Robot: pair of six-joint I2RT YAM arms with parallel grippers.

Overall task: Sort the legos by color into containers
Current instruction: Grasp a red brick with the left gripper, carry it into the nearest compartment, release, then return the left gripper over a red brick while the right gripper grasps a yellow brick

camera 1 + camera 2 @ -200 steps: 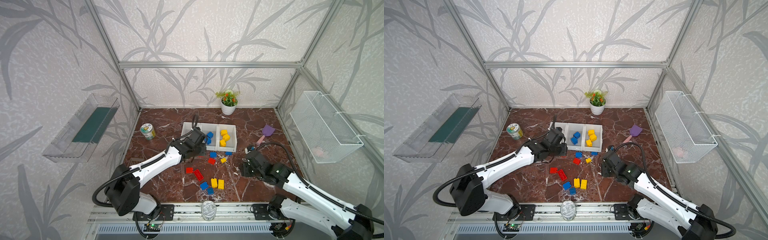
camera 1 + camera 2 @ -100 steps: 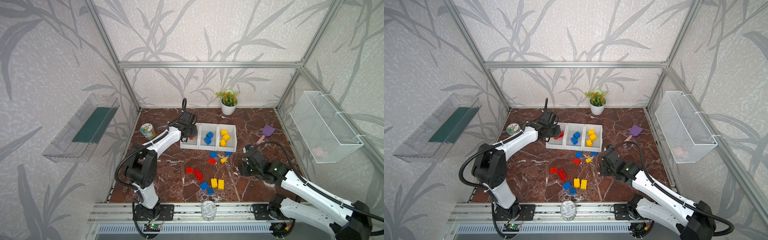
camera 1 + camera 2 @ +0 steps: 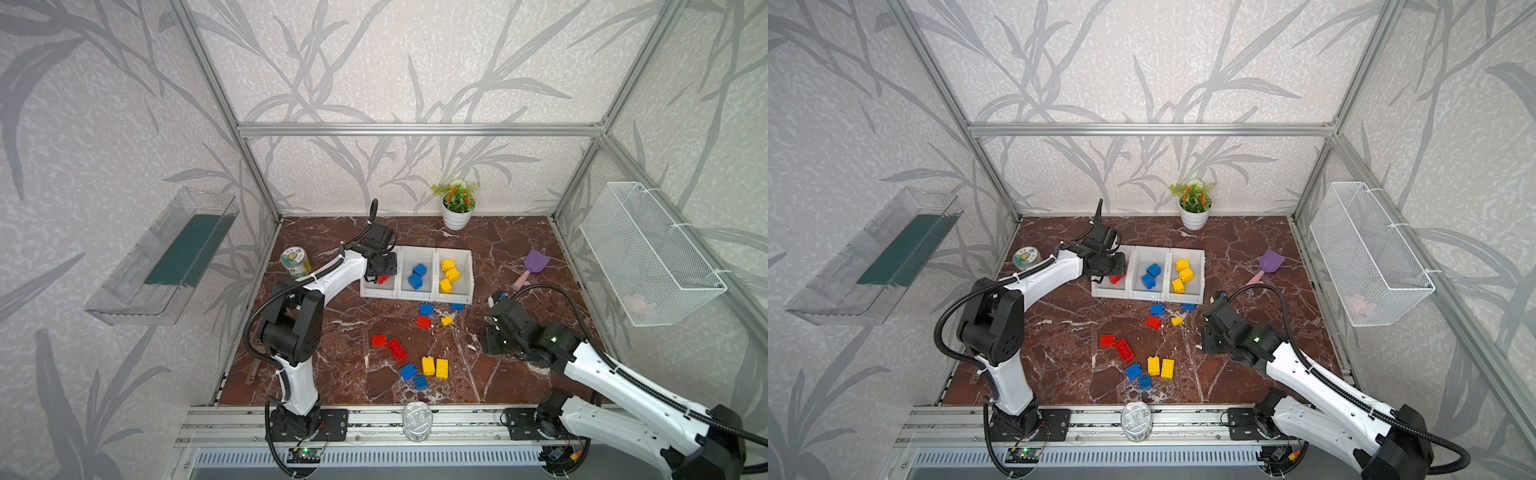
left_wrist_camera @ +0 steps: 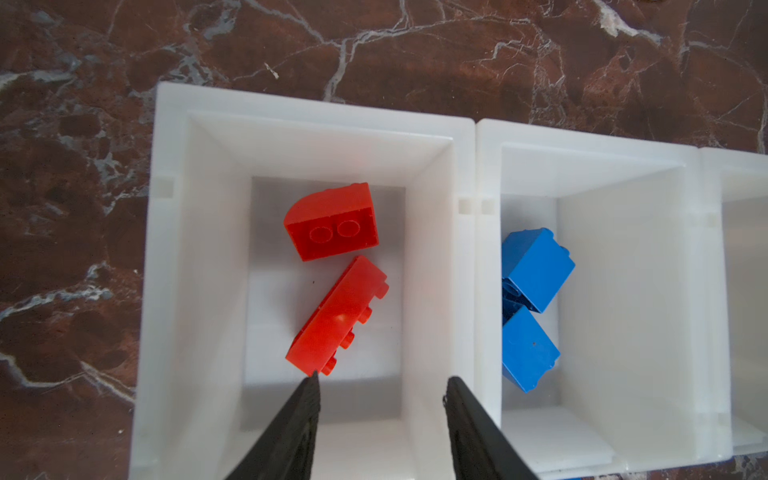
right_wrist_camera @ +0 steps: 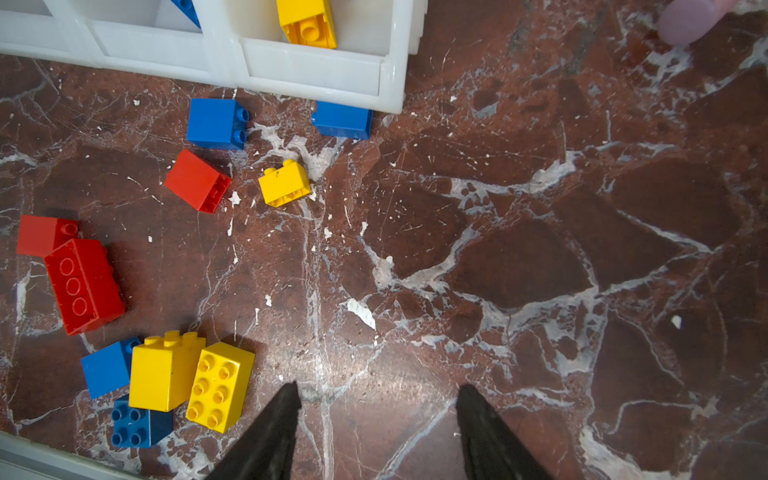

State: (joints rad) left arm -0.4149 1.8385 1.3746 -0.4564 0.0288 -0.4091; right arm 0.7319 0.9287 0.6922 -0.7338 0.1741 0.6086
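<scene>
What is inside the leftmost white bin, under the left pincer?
The leftmost bin holds a rounded red brick and a longer red brick on its side, nothing else visible. The open left pincer hides part of the bin's front, and much of the bin in both top views.

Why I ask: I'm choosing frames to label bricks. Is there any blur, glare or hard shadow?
Left wrist view: white bins nearly washed out, lower red brick soft with a bright spot, left end effector tips blurred. Right wrist view: yellow brick sharp, shadows short and soft, right end effector tips blurred. Both top views: even light, loose bricks tiny.
</scene>
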